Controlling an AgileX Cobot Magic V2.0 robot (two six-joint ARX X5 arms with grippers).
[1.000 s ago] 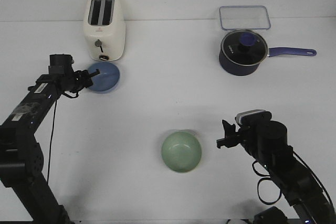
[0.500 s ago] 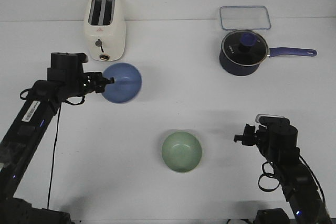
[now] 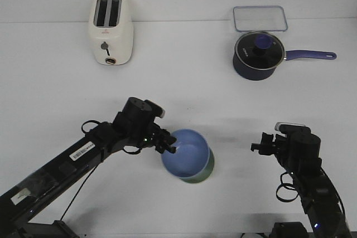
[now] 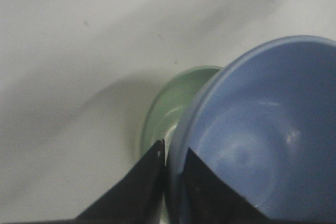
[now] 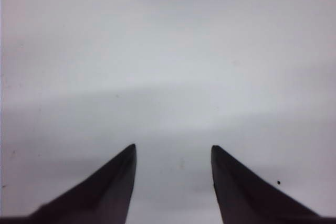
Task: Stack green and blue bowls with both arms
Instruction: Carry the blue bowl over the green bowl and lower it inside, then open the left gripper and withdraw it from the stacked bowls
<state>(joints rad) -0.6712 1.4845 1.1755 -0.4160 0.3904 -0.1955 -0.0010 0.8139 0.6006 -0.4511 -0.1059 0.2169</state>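
- While the left fingers (image 4: pixel 167 167) pinched its rim, the blue bowl (image 3: pixel 186 153) sat over the green bowl (image 3: pixel 203 174), near the front of the counter (image 3: pixel 184 71).
- To the right, the right fingers (image 5: pixel 173 153) were spread, holding nothing.

Left claw (image 3: pixel 167 146) pinched closed, arm outstretched — right claw (image 3: pixel 257 147) seemingly parted, low, idle.

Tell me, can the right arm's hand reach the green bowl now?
Probably not easily. The blue bowl, pinched at its rim by the left hand, sits over the green bowl, leaving only an edge showing. The right hand is open beside it over bare table.
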